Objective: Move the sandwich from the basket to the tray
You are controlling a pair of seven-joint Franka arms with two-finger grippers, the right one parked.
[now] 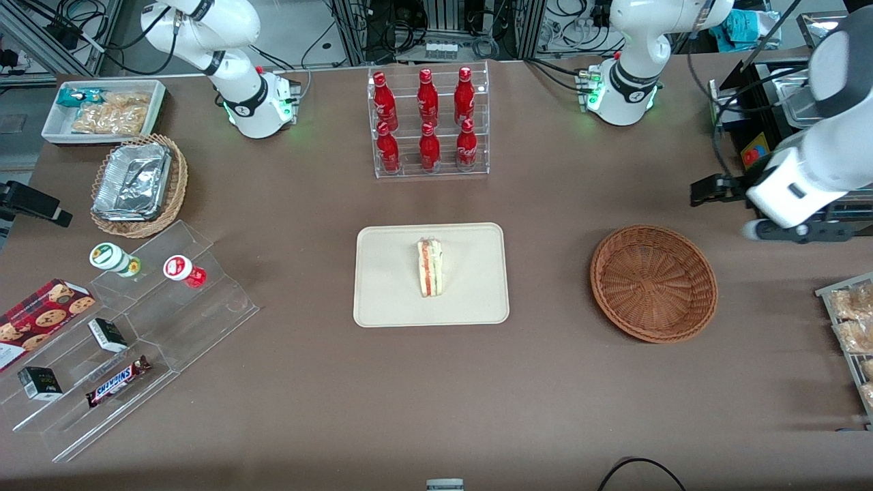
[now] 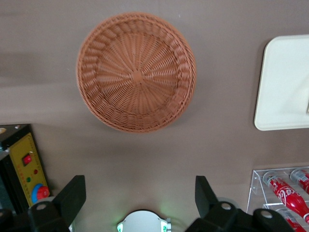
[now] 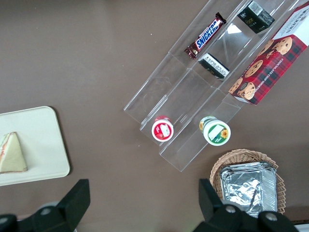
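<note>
The sandwich [image 1: 430, 267], a pale wedge with red and green stripes, lies in the middle of the cream tray [image 1: 389, 286] at the table's centre. It also shows on the tray [image 3: 43, 140] in the right wrist view as the sandwich [image 3: 12, 153]. The reddish-brown woven basket [image 1: 653, 282] stands empty beside the tray, toward the working arm's end. My gripper [image 1: 697, 191] hangs above the table, farther from the front camera than the basket and off toward the working arm's end. In the left wrist view the gripper [image 2: 138, 186] is open with nothing between its fingers, and the basket [image 2: 136, 72] and a tray corner [image 2: 285, 87] show.
An acrylic rack of red bottles [image 1: 430, 123] stands farther from the camera than the tray. A black box with a yellow control panel [image 2: 29, 166] sits near the gripper. Toward the parked arm's end are a tan basket with foil trays [image 1: 140, 185], a snack bin [image 1: 102, 109] and stepped acrylic shelves [image 1: 136, 341].
</note>
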